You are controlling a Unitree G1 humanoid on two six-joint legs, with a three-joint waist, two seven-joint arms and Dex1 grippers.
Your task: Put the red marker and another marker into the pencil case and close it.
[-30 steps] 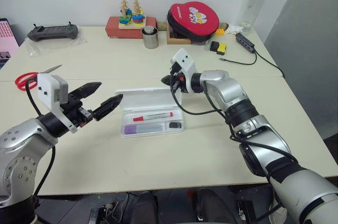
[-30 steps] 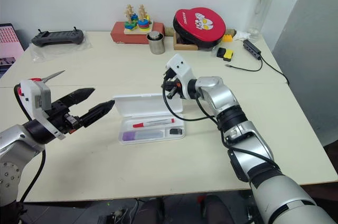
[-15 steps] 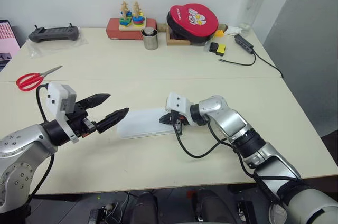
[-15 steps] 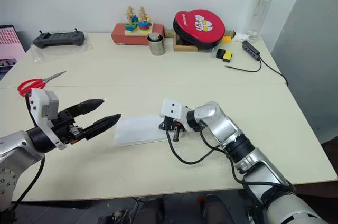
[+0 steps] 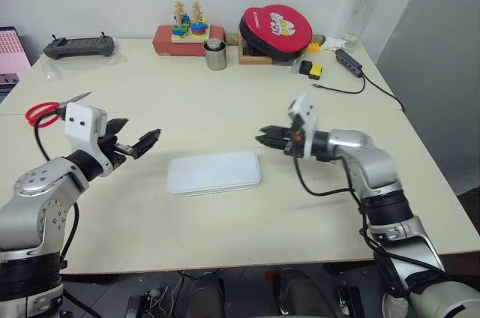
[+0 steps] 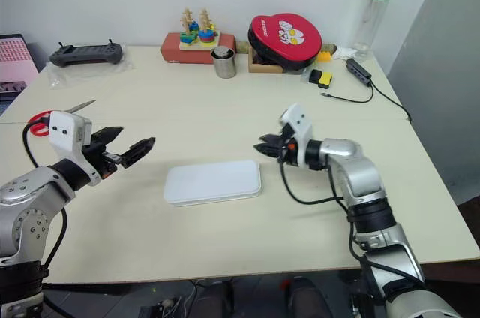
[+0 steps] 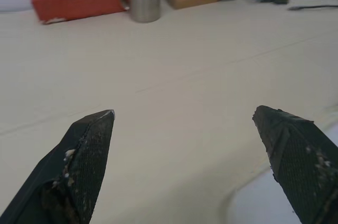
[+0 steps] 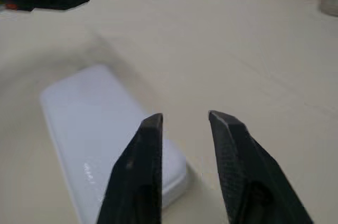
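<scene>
The white pencil case [image 5: 214, 172] lies flat on the table with its lid down. The red marker and the other marker are hidden from view. My left gripper [image 5: 139, 135] hovers a little left of the case, open wide with nothing between its fingers, and its fingertips [image 7: 97, 123] frame bare table. My right gripper [image 5: 264, 140] hovers just right of the case and points toward it. Its fingers [image 8: 150, 129] stand slightly apart, so it is open and holds nothing, and the case [image 8: 100, 123] lies just beyond them.
Red-handled scissors [image 5: 43, 112] lie at the table's left edge. Along the back stand a black controller [image 5: 72, 46], a stacking toy on a red box [image 5: 180, 33], a metal cup [image 5: 215, 55], a red pouch [image 5: 275, 25], a bottle [image 5: 361, 4] and a cabled power strip [image 5: 348, 59].
The case stood open with both markers inside, and my right gripper pressed the lid shut. That gripper then drew back to the right and parted its fingers. My left gripper moved left, away from the case.
</scene>
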